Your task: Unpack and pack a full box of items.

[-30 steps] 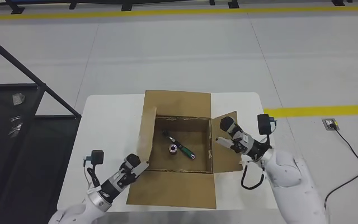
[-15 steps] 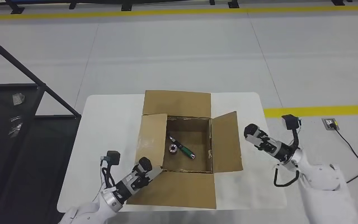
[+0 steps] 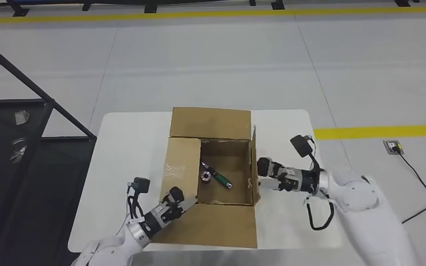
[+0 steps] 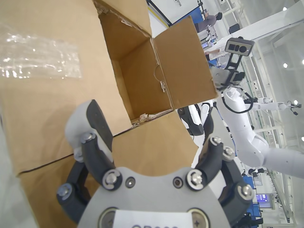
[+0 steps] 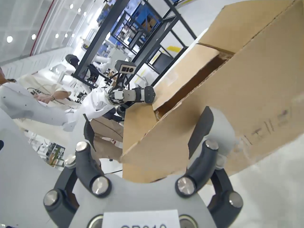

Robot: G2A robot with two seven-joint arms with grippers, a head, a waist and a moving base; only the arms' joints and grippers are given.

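Observation:
An open cardboard box [image 3: 211,123] stands in the middle of the white table [image 3: 126,153]. Inside lie a green and black pen-like item [image 3: 218,177] and a small round item [image 3: 206,176]. My left gripper [image 3: 178,197] is at the box's near left corner, open, with the near flap [image 4: 154,143] between its fingers [image 4: 95,117]. My right gripper [image 3: 261,167] is against the right flap [image 3: 253,174], which stands upright. In the right wrist view this gripper [image 5: 147,124] is open and a corner of that flap [image 5: 152,157] sits between its fingers.
The left flap [image 3: 183,159] leans in over the box opening with clear tape [image 4: 40,58] on it. The far flap is folded back. A black rack [image 3: 26,139] stands off the table's left side. Bare table lies left and right of the box.
The right gripper has come back from the table's right side to the right flap, which has risen from flat to upright. The left gripper slid toward the near flap.

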